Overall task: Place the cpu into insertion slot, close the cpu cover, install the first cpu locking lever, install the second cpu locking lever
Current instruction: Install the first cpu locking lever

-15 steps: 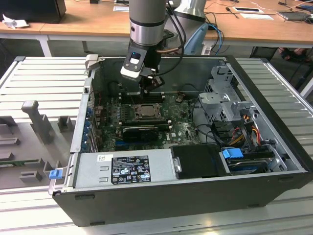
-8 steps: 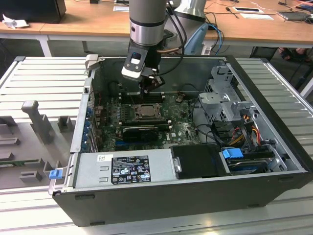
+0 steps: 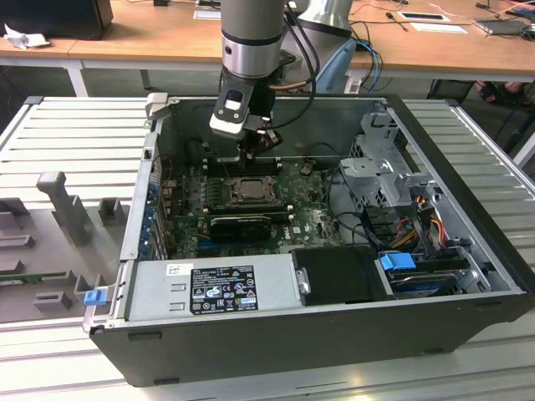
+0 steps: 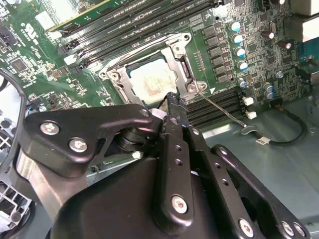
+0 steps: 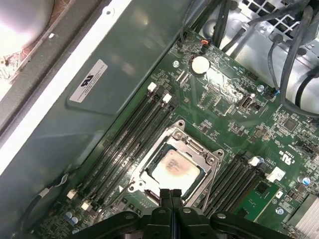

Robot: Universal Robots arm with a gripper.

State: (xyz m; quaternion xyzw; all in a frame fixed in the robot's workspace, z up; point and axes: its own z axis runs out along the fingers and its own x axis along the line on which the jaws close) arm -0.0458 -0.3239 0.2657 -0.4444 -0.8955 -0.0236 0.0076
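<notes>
Gripper [image 5: 171, 195], fingers pressed together and empty, hovers at the edge of the insertion slot [image 5: 175, 168], where the cpu [image 5: 175, 167] lies seated beneath the lowered cpu cover [image 5: 191, 145]; one locking lever [image 4: 219, 107] evidently remains unlatched.

I see even, bright room light from above in the exterior view. In the first wrist view, white glare burns one corner, and the chip [image 5: 174, 172] shines pale. The computer case [image 3: 251, 347] interior is darker.
</notes>
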